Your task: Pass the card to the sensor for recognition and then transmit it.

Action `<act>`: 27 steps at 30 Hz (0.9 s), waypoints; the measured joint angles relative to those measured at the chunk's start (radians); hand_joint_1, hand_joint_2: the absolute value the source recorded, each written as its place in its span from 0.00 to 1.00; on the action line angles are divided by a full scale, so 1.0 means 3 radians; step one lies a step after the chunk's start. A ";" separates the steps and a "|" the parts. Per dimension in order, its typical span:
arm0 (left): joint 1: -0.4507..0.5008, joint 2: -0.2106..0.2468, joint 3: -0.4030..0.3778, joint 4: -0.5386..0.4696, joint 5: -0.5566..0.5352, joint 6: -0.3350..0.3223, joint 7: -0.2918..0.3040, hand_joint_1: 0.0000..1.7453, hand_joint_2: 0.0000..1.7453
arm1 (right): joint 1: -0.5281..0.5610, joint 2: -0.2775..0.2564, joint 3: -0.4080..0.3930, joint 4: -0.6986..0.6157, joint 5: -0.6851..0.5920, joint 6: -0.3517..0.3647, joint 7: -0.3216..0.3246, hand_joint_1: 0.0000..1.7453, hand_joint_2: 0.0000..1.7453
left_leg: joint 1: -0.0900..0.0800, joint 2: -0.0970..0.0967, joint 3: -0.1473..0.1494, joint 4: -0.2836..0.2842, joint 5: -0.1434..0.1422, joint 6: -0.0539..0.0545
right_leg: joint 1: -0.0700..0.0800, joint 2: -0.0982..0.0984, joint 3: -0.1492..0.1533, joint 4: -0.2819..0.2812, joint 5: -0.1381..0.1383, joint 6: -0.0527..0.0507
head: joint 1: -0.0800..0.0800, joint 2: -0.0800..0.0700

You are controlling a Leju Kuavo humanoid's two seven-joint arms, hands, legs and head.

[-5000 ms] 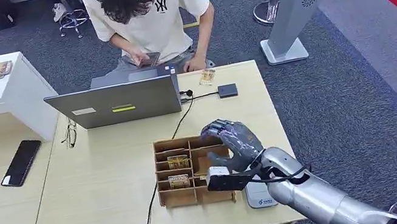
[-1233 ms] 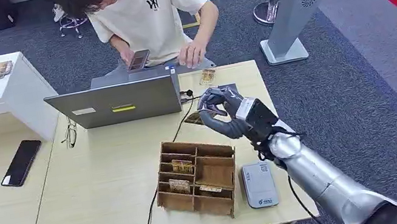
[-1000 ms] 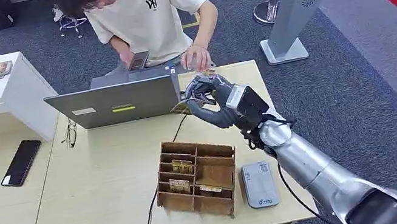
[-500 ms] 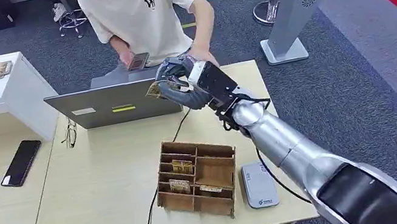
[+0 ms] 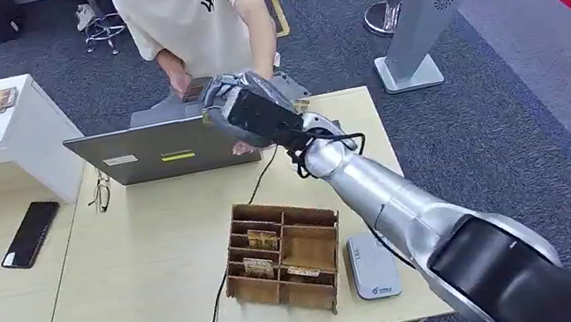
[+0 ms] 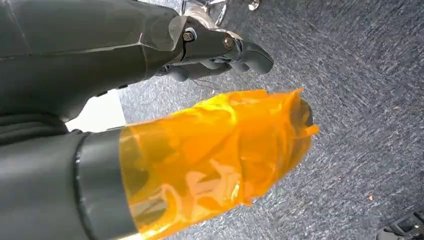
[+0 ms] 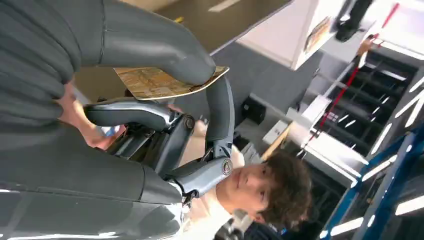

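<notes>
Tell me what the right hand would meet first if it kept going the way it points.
Probably the person's hand beside the right hand, which pinches the patterned tan card; depth is unclear.

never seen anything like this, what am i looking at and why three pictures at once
It is a two-legged robot with two silver arms and many-fingered hands. The wide picture comes from a camera on its head, looking down at a wooden table. The other two come from cameras at its wrists.

On the table are a laptop, a wooden organiser box with cards in it, a small grey card reader and a black phone.

The right hand reaches over the laptop toward a seated person; its wrist picture shows a card pinched between thumb and a finger. The left hand hangs over grey carpet, holding nothing.
</notes>
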State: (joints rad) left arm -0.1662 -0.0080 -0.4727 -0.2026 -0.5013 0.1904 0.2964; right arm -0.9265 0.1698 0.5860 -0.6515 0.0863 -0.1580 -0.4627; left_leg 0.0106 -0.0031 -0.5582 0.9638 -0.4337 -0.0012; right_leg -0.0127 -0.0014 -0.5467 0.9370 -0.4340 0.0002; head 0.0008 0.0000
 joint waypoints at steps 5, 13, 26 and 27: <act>-0.0004 -0.0001 -0.0008 -0.0005 -0.0034 0.0000 0.0019 0.00 0.00 | -0.0010 0.0034 0.0141 0.0131 0.0367 -0.0327 0.0030 0.83 1.00 | 0.0000 0.0000 0.0000 0.0000 0.0000 0.0000 | 0.0000 0.0000 0.0000 0.0000 0.0000 0.0000 | -0.0001 0.0000; -0.0009 -0.0001 -0.0020 -0.0009 -0.0070 0.0003 0.0036 0.00 0.00 | -0.0003 0.0039 0.0317 0.0287 0.0687 -0.0591 0.0084 0.00 1.00 | 0.0000 0.0000 0.0000 0.0000 0.0000 0.0000 | 0.0000 0.0001 -0.0001 0.0000 0.0000 0.0000 | -0.0001 0.0000; 0.0029 0.0000 -0.0014 -0.0009 -0.0016 0.0073 -0.0027 0.00 0.00 | 0.0447 0.0006 0.0122 0.0000 -0.0257 0.0305 -0.0266 0.00 1.00 | 0.0000 -0.0001 0.0000 0.0000 0.0000 0.0000 | 0.0000 -0.0001 -0.0001 -0.0001 -0.0001 0.0000 | 0.0000 0.0000; 0.0039 0.0001 -0.0008 -0.0009 -0.0009 0.0080 -0.0047 0.00 0.00 | 0.0529 -0.0015 0.0068 -0.0073 -0.0441 0.0515 -0.0290 0.00 0.00 | 0.0000 -0.0001 0.0000 0.0000 0.0000 0.0000 | 0.0000 -0.0001 -0.0002 -0.0001 -0.0001 0.0000 | -0.0001 0.0000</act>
State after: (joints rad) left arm -0.1545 -0.0076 -0.4749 -0.2052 -0.5039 0.2144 0.2823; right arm -0.7677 0.1651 0.6065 -0.6734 -0.0461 -0.0034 -0.5497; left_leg 0.0106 -0.0034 -0.5583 0.9638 -0.4338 -0.0012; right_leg -0.0127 -0.0016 -0.5473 0.9368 -0.4343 0.0002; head 0.0004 0.0000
